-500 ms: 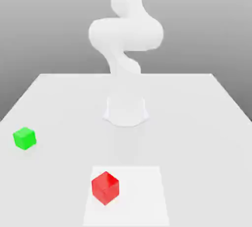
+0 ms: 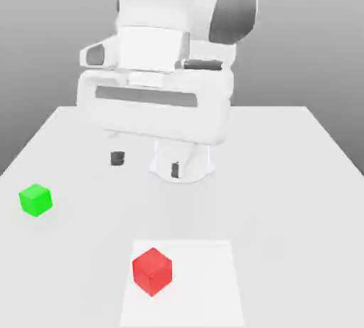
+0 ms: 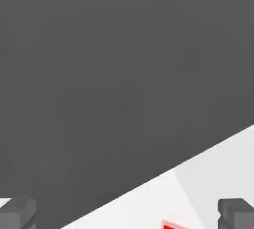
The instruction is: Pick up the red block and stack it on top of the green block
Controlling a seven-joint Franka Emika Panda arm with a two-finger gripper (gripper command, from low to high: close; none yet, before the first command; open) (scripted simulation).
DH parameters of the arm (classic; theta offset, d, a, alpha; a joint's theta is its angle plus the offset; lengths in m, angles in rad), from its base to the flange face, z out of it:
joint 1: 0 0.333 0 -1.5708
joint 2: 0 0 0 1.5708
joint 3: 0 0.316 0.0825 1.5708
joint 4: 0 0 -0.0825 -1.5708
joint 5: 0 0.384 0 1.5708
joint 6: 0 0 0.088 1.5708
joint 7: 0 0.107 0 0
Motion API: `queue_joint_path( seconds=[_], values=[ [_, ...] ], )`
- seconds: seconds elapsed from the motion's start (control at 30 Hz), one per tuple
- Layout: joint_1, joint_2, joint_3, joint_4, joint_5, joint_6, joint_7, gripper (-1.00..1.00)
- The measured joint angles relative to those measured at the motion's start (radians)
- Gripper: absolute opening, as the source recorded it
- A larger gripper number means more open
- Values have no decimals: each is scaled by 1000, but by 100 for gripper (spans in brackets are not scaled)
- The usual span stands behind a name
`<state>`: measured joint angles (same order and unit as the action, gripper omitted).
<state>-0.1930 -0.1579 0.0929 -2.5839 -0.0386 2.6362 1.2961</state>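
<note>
Swinging into the exterior view since the earlier frame, the white arm (image 2: 156, 6) now brings its hand (image 2: 153, 106) over the tabletop (image 2: 291, 220), while we see both blocks where they were. We have the tool (image 2: 146, 164) wide open, its two dark fingertips (image 2: 117, 158) well apart and nothing held between them. They point down toward the tabletop, above it and clear of both blocks

Taking twelve o'clock as the top of the exterior view, we find the robot's pale base (image 2: 182, 161) at about three o'clock from the tool, partly overlapped by one finger. At six o'clock from the tool we see the red block (image 2: 152, 272), resting on a white square patch (image 2: 206, 284) of the tabletop. It sits toward the patch's nine o'clock side, one corner edge facing us, and nothing touches it. In the hand view we catch just a bit of its red at the picture's edge, between the open fingers

Farther out, between eight and nine o'clock from the tool, we have the green block (image 2: 35, 200) on the bare tabletop near the exterior view's left, its top free. From the red block it lies at ten o'clock, well apart. Behind the tabletop's far edge, at twelve o'clock, we see a grey background (image 2: 313, 35)
</note>
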Motion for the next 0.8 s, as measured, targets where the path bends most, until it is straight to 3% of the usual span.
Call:
queue_joint_path(
  seconds=[0.2, 0.37, 0.4, 0.63, 0.8],
  values=[
    [-24, 216, -8, -90, 15, 118, 140, 0],
    [-7, 397, -33, -77, -18, 264, 183, 0],
    [0, 430, -41, -73, -25, 292, 188, -100],
    [0, 438, -42, -72, -28, 300, 191, -100],
    [-6, 282, -26, -95, 14, 168, 160, -100]
  ],
)
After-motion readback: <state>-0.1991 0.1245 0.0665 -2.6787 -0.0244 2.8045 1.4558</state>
